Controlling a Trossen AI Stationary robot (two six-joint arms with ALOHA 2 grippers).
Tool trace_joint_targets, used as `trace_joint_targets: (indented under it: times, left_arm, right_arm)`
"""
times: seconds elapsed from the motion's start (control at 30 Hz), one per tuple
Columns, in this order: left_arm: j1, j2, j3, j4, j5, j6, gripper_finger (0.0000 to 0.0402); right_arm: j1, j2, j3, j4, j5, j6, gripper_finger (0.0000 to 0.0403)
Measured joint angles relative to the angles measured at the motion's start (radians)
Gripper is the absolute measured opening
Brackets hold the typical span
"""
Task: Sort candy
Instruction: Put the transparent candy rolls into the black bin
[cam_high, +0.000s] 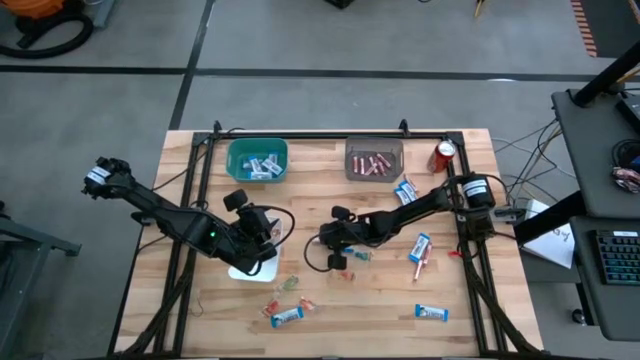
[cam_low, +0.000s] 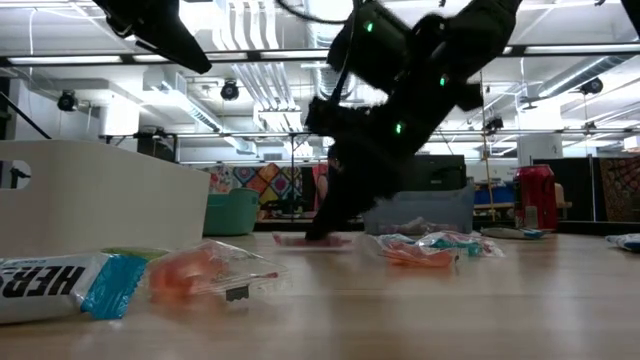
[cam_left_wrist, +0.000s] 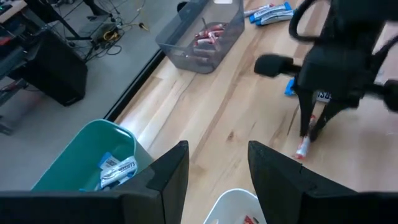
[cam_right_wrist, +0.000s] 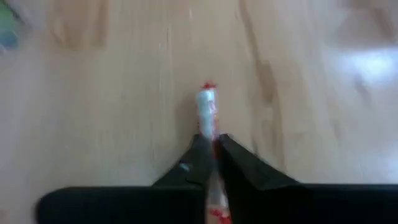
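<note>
The right gripper (cam_high: 337, 262) is down at the middle of the table (cam_high: 330, 205), its jaws clamped on a slim pink-and-white candy stick (cam_right_wrist: 207, 112). In the right wrist view the stick runs straight out between the two fingertips (cam_right_wrist: 196, 157). Its long axis lies in line with the gripper, its red-tipped end pointing away from the jaws, and its other end passes back between them. The stick lies flat on the wood. In the left wrist view the same stick (cam_left_wrist: 303, 148) shows under the right gripper (cam_left_wrist: 314, 132), its tip poking out beside the fingers.

Bare wood lies ahead of the jaws and to both sides in the right wrist view. Beyond the jaws, toward the far edge of the table, stand a grey bin (cam_high: 374, 159) holding more pink sticks and a teal bin (cam_high: 258, 159) holding blue-and-white bars, with clear board between the bins and the gripper. A red can (cam_high: 444, 155) stands by the far right corner. On the right arm's side of the jaws lie loose blue-and-white bars (cam_high: 420, 244), one more (cam_high: 431, 313) near the front edge and another (cam_high: 287, 316) to the front left, with small orange and green pieces (cam_high: 290, 284) close by.

The left gripper (cam_high: 262, 240) waits over a white bin (cam_high: 250, 268), just beside the right gripper, its jaws apart and holding nothing; its fingers (cam_left_wrist: 171, 171) show spread in its own wrist view.
</note>
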Motion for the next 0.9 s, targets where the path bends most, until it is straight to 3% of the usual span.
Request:
trace_joint_targets:
  times: [0.13, 0.37, 0.53, 0.73, 0.9]
  left_arm:
    - [0.0, -0.003, 0.0, -0.001, 0.0, 0.049, 0.0149]
    - [0.001, -0.01, 0.024, -0.007, -0.037, 0.077, 0.0149]
    - [0.001, -0.011, 0.024, -0.008, -0.045, 0.077, 0.0149]
    - [0.001, -0.011, 0.024, -0.003, -0.045, 0.073, 0.0149]
    - [0.001, -0.011, 0.024, 0.006, -0.049, 0.072, 0.0149]
  right_arm:
    - [-0.008, -0.078, -0.002, -0.007, 0.003, 0.087, 0.0003]
    - [-0.061, -0.261, -0.001, -0.1, 0.223, 0.217, 0.0005]
    - [-0.148, -0.383, -0.001, -0.241, 0.315, 0.24, 0.0007]
    - [-0.294, -0.455, -0.006, -0.488, 0.441, 0.36, 0.0008]
    - [-0.396, -0.445, -0.041, -0.549, 0.453, 0.437, 0.0008]
